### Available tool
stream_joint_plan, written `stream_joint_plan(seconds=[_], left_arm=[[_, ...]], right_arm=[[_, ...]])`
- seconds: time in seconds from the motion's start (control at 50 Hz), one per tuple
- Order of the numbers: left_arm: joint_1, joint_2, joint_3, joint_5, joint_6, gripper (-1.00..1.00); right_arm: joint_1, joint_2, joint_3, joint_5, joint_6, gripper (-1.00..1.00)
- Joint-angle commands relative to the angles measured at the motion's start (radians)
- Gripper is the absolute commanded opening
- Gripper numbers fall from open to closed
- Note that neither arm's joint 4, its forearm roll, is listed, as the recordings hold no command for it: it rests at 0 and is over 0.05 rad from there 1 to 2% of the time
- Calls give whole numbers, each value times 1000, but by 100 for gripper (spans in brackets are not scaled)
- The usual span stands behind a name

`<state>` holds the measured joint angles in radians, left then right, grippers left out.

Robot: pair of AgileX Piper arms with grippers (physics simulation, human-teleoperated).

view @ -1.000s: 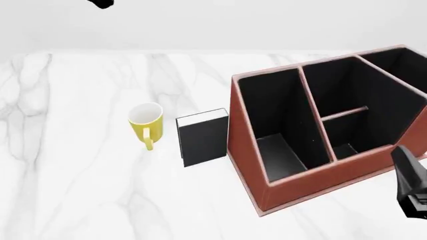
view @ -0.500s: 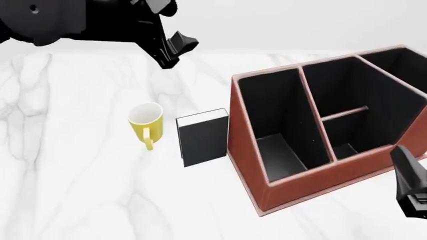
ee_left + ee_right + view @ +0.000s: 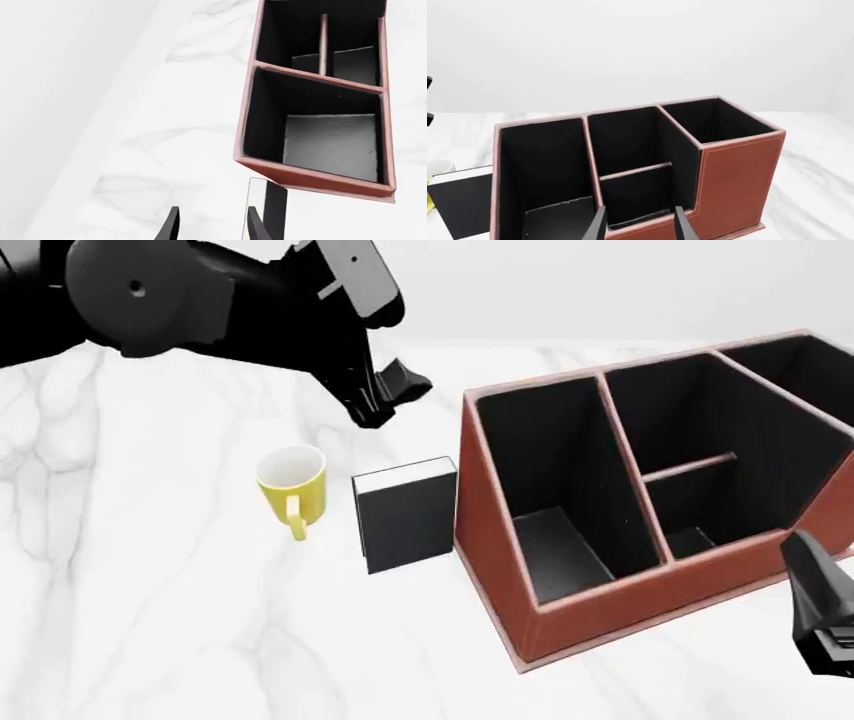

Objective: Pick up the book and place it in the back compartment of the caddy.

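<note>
A yellow mug (image 3: 292, 489) stands upright on a white marble table (image 3: 147, 590). The mug is open at the top, and its inside looks pale. Its handle sticks out toward the near edge of the table. The table top has soft grey lines running through it, like thin clouds. Behind the table is a plain white wall (image 3: 601, 285) with nothing on it.

Bright, even light, sharp renders (no blur), faint soft shadows
</note>
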<state>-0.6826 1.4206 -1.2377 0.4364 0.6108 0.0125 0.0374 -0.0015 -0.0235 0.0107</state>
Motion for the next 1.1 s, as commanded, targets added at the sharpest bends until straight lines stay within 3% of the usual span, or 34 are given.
stream_joint_plan(seconds=[0.02, 0.38, 0.68, 1.1], left_arm=[[4, 36, 62, -34, -18, 100], [-67, 105, 133, -129, -68, 100], [-24, 167, 135, -198, -33, 100], [-35, 199, 174, -264, -58, 100]], right_arm=[[-1, -3, 0, 3, 0, 100], [-1, 0, 0, 0, 2, 100], [1, 0, 0, 0, 6, 100], [2, 0, 0, -1, 5, 100]])
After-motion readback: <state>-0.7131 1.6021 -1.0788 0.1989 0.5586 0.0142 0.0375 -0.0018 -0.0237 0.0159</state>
